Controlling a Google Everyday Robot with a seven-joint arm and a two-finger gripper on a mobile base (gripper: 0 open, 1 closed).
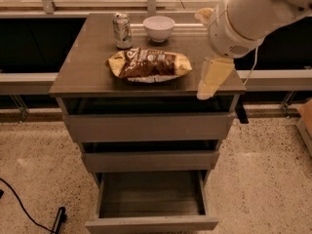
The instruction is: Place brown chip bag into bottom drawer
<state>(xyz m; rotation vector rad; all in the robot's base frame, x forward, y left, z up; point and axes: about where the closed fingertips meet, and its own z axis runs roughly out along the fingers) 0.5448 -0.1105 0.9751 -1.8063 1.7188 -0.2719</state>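
The brown chip bag (pixel 148 65) lies flat in the middle of the grey cabinet's top (pixel 83 77), dark brown with pale yellow ends. The bottom drawer (pixel 151 223) is pulled out, and its shallow grey tray (pixel 151 191) holds nothing. My gripper (pixel 208 87) hangs from the white arm (pixel 248 18) over the top's right front edge, to the right of the bag and apart from it. It holds nothing that I can see.
A green-white soda can (pixel 122 30) and a white bowl (pixel 158 28) stand behind the bag. Two more drawer fronts (pixel 146 128) sit above the open drawer. A black cable (pixel 19 204) lies on the floor at left. A cardboard box (pixel 307 121) is at the right edge.
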